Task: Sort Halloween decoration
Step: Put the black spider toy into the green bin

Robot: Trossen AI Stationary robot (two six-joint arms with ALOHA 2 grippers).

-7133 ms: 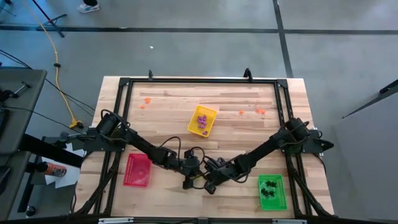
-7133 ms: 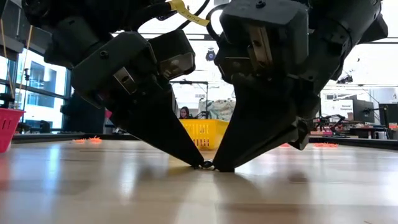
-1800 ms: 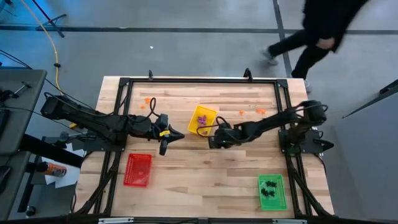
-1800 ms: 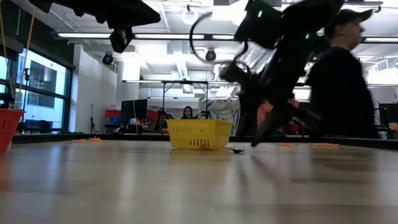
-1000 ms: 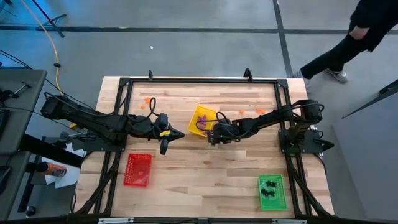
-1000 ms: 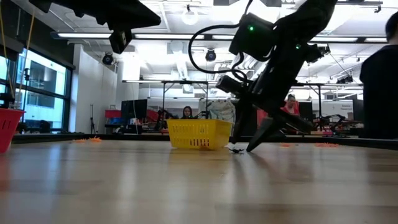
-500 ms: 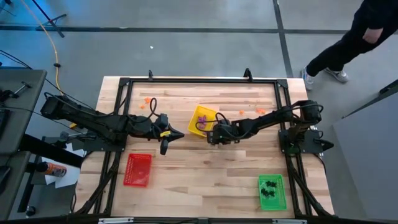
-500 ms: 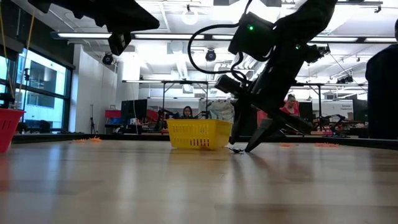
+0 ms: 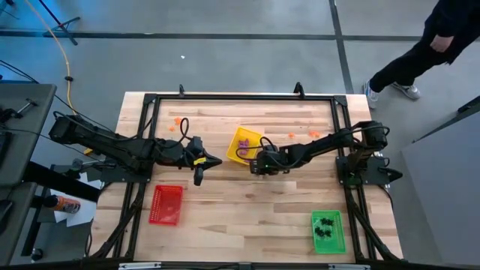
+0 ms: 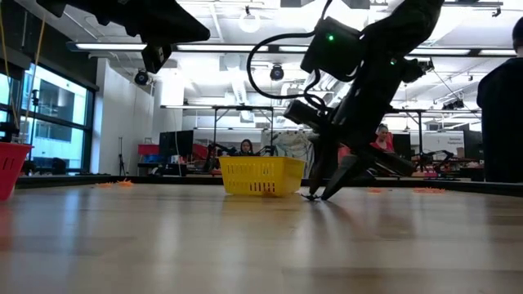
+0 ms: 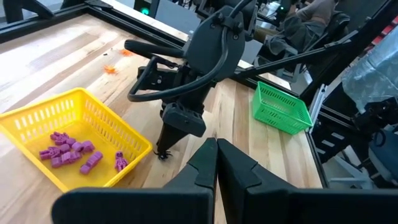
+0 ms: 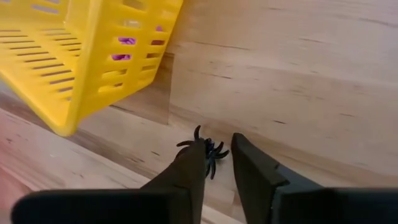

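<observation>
right gripper (image 12: 214,155) jaws part-open, straddling a tiny black plastic spider w/ thin splayed legs (image 12: 207,149) on the wooden table (image 12: 298,81), just beside the yellow slatted plastic tray (image 12: 74,56). left gripper (image 11: 216,144) clenched shut, empty, raised nearby.

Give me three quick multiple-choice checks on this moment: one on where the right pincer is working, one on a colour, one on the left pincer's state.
1. Where is the right pincer?
A. Over the green tray
B. At the table beside the yellow tray, around a black spider
C. Over the red tray

2. What colour are the trinkets in the yellow tray?
A. Purple
B. Orange
C. Black

3. How does the left pincer stand?
A. Wide open
B. Shut on a spider
C. Shut, empty

Answers:
1 B: its fingertips straddle the black spider by the tray's corner.
2 A: purple trinkets lie inside.
3 C: its fingers meet with nothing between.
</observation>
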